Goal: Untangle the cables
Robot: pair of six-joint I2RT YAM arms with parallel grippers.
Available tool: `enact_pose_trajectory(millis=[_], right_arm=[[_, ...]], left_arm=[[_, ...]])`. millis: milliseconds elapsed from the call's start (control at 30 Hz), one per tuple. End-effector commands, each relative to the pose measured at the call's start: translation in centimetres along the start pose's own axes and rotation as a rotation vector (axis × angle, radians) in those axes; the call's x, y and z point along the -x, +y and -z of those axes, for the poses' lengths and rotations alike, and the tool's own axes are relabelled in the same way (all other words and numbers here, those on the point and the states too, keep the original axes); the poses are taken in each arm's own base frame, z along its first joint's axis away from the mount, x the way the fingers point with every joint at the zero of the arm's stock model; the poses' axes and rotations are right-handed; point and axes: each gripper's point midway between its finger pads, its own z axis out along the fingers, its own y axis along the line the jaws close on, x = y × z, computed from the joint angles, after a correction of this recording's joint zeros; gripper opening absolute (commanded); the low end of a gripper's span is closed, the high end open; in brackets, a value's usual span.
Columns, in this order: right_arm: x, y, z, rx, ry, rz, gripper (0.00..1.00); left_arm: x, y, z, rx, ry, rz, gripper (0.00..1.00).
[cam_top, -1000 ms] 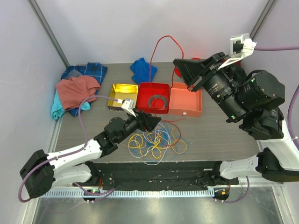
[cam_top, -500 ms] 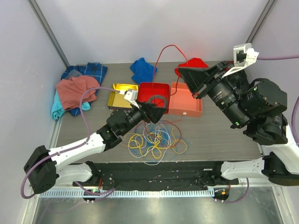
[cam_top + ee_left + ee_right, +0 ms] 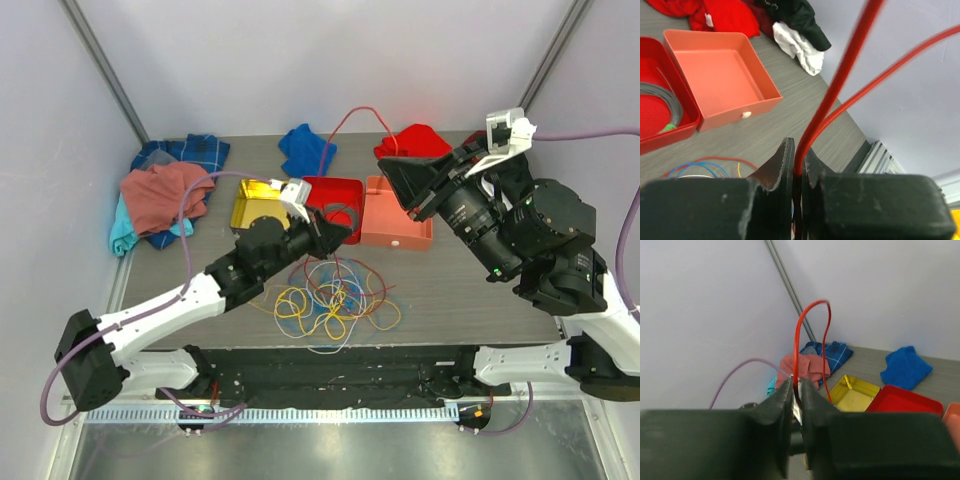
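Note:
The cables lie in a loose heap of yellow, orange, blue, white and red loops near the table's front edge. One red cable rises from the heap in a tall arch between both grippers. My left gripper hovers just behind the heap, shut on this red cable, which is pinched between the jaws. My right gripper hangs high over the coral box. Its jaws stand slightly apart, with the red cable running loosely through the narrow gap.
Behind the heap stand a yellow tin, a red tray holding a grey ring, and a coral box. Cloths lie at the back: a pink and plaid pile, a blue one, a red one.
My left gripper has moved back and right and closed on the red cable. My right arm has come lower and its jaws have parted a little; the cable arch has dropped.

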Motion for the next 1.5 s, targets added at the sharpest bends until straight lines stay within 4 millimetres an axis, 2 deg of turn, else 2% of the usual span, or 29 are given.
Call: enact_pose_trajectory(millis=[0,33,67,100,133,167,200,267,300,367,400,433,467,500,533,567,633,667,833,867,933,1100,1133,1200,1233,1467], right_arm=[[0.6,-1.8,0.8,-0.077,-0.047,-0.039,0.41],[-0.3,-2.4,0.9,-0.098,-0.033,-0.034,0.51],[-0.7,-2.7,0.9,-0.111,-0.027,-0.033,0.57],[-1.5,-3.2,1.1,-0.126,-0.01,-0.027,0.65],[-1.7,-3.8,1.4,-0.155,-0.011,-0.033,0.68],[-1.9,-4.1,1.5,-0.168,-0.007,-0.036,0.7],[-2.9,-4.6,1.6,-0.181,0.015,-0.024,0.72],[-3.0,-5.3,2.3,-0.197,0.008,-0.04,0.72],[-3.9,-5.7,2.5,-0.21,0.021,-0.032,0.72],[-3.8,-6.7,3.4,-0.23,0.007,-0.052,0.73],[-4.7,-7.1,3.5,-0.241,0.02,-0.044,0.72],[-5.0,-7.4,3.8,-0.246,0.02,-0.045,0.73],[-4.7,-7.8,4.4,-0.251,0.009,-0.064,0.73],[-5.8,-8.2,4.5,-0.26,0.028,-0.051,0.73],[-6.0,-8.5,4.8,-0.264,0.032,-0.051,0.73],[-6.1,-8.8,5.2,-0.269,0.032,-0.061,0.73],[-7.5,-9.6,5.7,-0.29,0.061,-0.042,0.73],[-7.7,-9.9,6.0,-0.293,0.065,-0.046,0.73],[-12.7,-10.7,6.3,-0.294,0.155,-0.014,0.73],[-14.4,-11.0,6.2,-0.297,0.188,0.005,0.73],[-16.2,-10.6,5.9,-0.273,0.222,0.007,0.73],[-22.0,-8.8,4.6,-0.174,0.353,0.054,0.72],[-23.7,-8.5,4.1,-0.159,0.399,0.081,0.72],[-25.3,-8.1,3.4,-0.139,0.426,0.098,0.72],[-26.9,-7.6,3.1,-0.119,0.467,0.119,0.71],[-31.0,-4.2,1.0,0.038,0.548,0.143,0.72]], left_arm=[[5.6,-2.3,1.1,0.087,0.039,-0.091,0.0],[5.8,-2.0,1.5,0.126,0.076,-0.108,0.0],[6.9,-2.1,1.7,0.14,0.07,-0.133,0.0],[10.1,-3.6,1.9,0.133,0.013,-0.135,0.0],[10.6,-3.5,2.2,0.158,0.029,-0.141,0.0],[11.9,-3.8,2.4,0.168,0.012,-0.149,0.0],[14.8,-5.3,2.6,0.158,-0.044,-0.15,0.0],[16.3,-5.6,2.9,0.183,-0.043,-0.169,0.0],[18.3,-6.6,2.7,0.176,-0.075,-0.175,0.0],[19.8,-6.4,2.8,0.219,-0.084,-0.196,0.0],[21.9,-7.3,3.2,0.214,-0.125,-0.2,0.0],[22.0,-6.6,2.1,0.235,-0.114,-0.201,0.0],[23.6,-6.5,2.3,0.248,-0.139,-0.195,0.0],[24.3,-6.4,2.2,0.255,-0.152,-0.184,0.0],[24.2,-5.8,1.2,0.26,-0.139,-0.176,0.0],[26.2,-6.0,1.7,0.261,-0.184,-0.168,0.0],[27.1,-5.6,0.9,0.269,-0.199,-0.147,0.0],[29.3,-6.8,1.8,0.239,-0.253,-0.141,0.0],[33.4,-9.8,3.2,0.159,-0.392,-0.141,0.0],[34.0,-10.3,3.7,0.144,-0.414,-0.138,0.0],[35.2,-11.6,4.5,0.097,-0.466,-0.129,0.0],[36.5,-13.4,6.2,0.02,-0.543,-0.102,0.0],[36.7,-13.7,6.5,0.011,-0.551,-0.1,0.0],[36.9,-14.1,6.7,-0.008,-0.554,-0.099,0.0],[36.9,-14.3,6.7,-0.016,-0.553,-0.098,0.0],[36.2,-14.4,6.5,-0.03,-0.524,-0.087,0.0]])
